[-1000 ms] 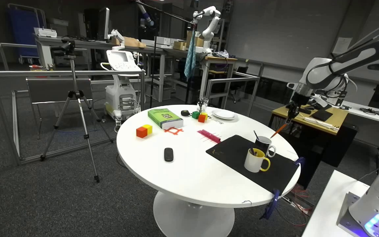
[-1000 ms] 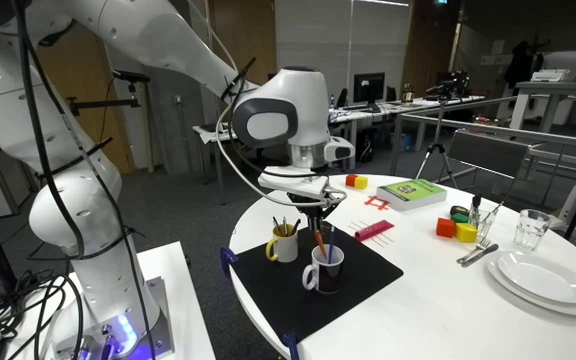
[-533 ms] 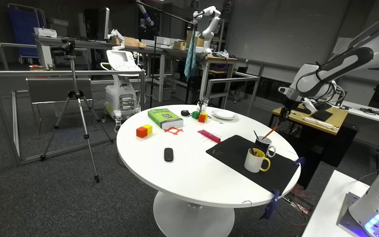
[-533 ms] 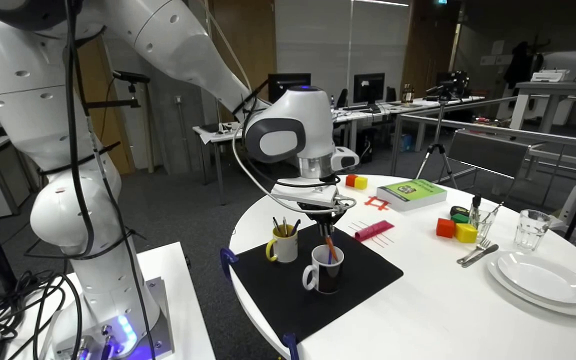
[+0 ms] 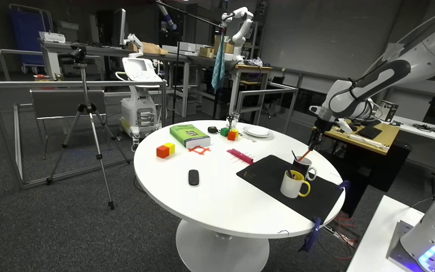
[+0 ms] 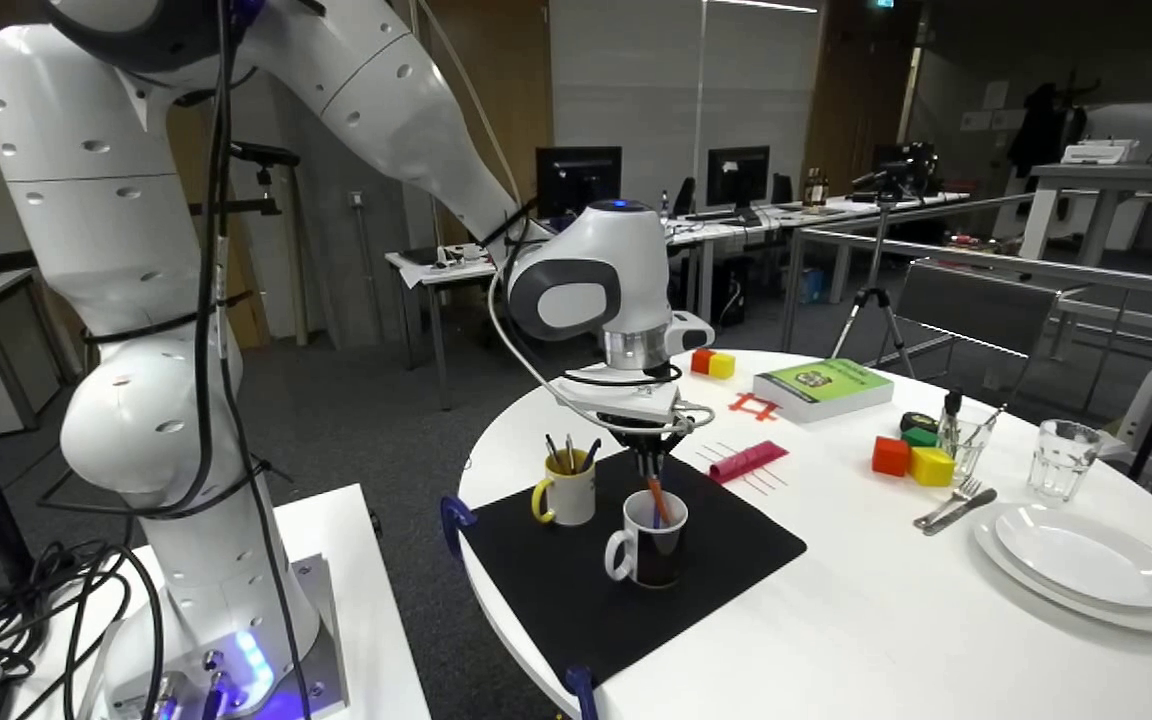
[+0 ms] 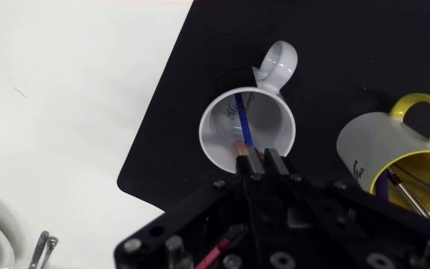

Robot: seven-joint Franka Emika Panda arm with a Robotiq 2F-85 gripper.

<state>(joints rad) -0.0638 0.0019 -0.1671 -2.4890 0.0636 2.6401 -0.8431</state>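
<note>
My gripper (image 7: pixel 264 158) is shut on an orange pen (image 7: pixel 240 147), just above a black-and-white mug (image 7: pixel 215 136). In both exterior views the pen (image 6: pixel 657 497) slants down from the fingertips, and its lower end appears inside the mug's mouth; how deep it reaches is hard to tell. A blue pen (image 7: pixel 242 117) leans inside the same mug and meets the orange one near the fingertips. Beside it on the black mat (image 6: pixel 526 585) stands a white mug with a yellow handle (image 6: pixel 574 498), holding several pens and brushes.
Plates (image 6: pixel 1086 555), a fork and knife (image 6: pixel 956 505), a glass (image 6: pixel 1063 457), coloured cubes (image 6: pixel 931 466) and a green book (image 6: pixel 823 388) stand on the round table. A pink roll (image 6: pixel 748 460) lies behind the mat. Blue clamps (image 6: pixel 454 520) grip the table edge.
My gripper has come down and across over the black-and-white mug, carrying the orange pen. The pen's lower end now sits further over the mug's mouth. Both mugs have stayed where they were.
</note>
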